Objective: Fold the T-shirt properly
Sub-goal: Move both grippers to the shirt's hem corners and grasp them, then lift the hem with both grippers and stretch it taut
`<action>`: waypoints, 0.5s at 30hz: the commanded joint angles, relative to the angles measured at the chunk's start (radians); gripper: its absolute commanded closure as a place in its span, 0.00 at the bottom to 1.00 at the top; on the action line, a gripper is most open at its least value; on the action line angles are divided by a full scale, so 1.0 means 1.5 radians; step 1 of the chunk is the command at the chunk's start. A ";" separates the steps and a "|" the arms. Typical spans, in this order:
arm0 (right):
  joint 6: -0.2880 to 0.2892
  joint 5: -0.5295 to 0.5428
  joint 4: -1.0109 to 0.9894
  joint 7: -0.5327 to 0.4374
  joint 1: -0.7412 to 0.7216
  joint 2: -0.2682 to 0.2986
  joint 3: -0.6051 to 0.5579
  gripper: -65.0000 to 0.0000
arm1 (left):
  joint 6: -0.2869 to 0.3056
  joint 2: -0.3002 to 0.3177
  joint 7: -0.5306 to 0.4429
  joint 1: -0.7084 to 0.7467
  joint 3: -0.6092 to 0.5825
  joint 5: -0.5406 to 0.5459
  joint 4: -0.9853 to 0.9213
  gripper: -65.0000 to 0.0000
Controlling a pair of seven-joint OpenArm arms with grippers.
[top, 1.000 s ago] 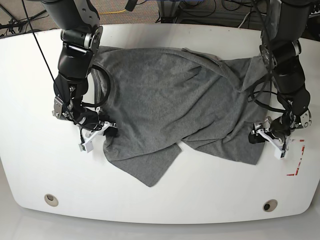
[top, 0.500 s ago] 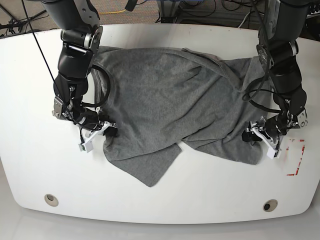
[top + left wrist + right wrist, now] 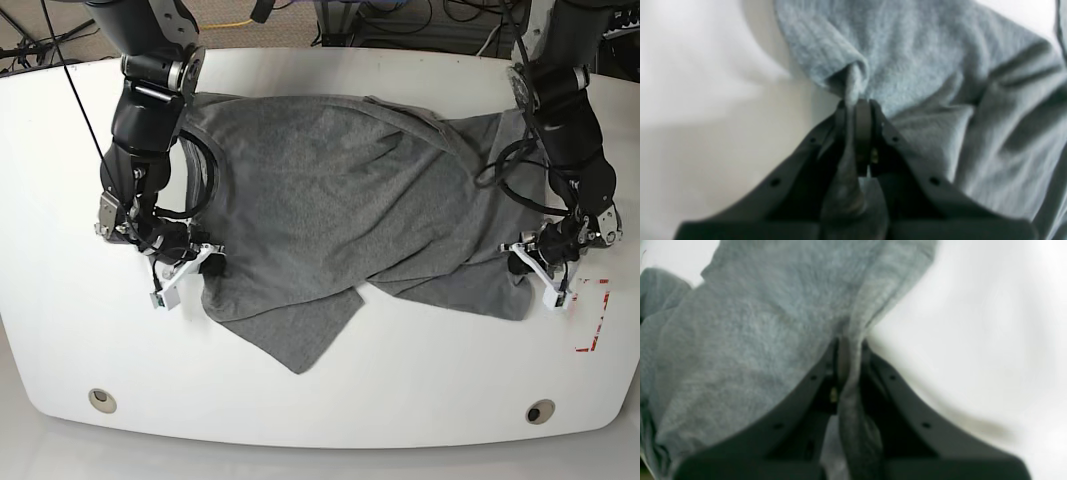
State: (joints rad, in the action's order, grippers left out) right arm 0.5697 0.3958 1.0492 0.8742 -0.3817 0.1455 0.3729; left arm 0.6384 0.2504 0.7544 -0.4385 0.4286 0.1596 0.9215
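The grey T-shirt [image 3: 340, 200] lies crumpled and spread across the white table [image 3: 60, 180], with a flap hanging toward the front. My left gripper [image 3: 527, 268], on the base view's right, is shut on a pinched fold of the shirt's edge; the left wrist view shows its jaws [image 3: 857, 110] closed on the cloth [image 3: 923, 66]. My right gripper [image 3: 205, 268], on the base view's left, is shut on the shirt's other edge; the right wrist view shows its jaws [image 3: 846, 346] clamped on the fabric [image 3: 756, 323].
Red tape marks [image 3: 595, 320] sit near the table's right front edge. Two round grommet holes [image 3: 101, 398] [image 3: 540, 411] sit near the front edge. Cables and stands lie on the floor behind the table.
My left gripper moved in and closed on the shirt's right edge, lifting it slightly. My right gripper shifted a little left while holding its edge.
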 commanded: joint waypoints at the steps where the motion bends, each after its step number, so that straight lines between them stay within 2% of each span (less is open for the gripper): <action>1: 0.006 0.011 0.057 0.012 -0.006 0.017 0.003 1.00 | 0.012 -0.004 0.005 0.003 0.002 0.014 0.102 1.00; 4: 0.006 0.011 0.121 0.045 0.017 0.025 0.003 1.00 | 0.013 -0.019 0.055 0.038 0.002 0.013 0.229 1.00; 7: 0.006 0.011 0.151 0.057 0.021 0.027 0.004 1.00 | 0.013 -0.036 0.084 0.049 0.001 0.013 0.298 1.00; 15: 0.006 0.010 0.154 0.072 -0.038 0.066 -0.002 1.00 | 0.010 -0.062 0.129 0.034 -0.001 0.012 0.402 1.00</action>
State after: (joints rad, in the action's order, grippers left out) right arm 0.5777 0.3946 1.2598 1.0084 -0.3729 0.2127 0.3664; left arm 0.6552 0.1509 0.9546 -0.3401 0.4290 0.1616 1.4712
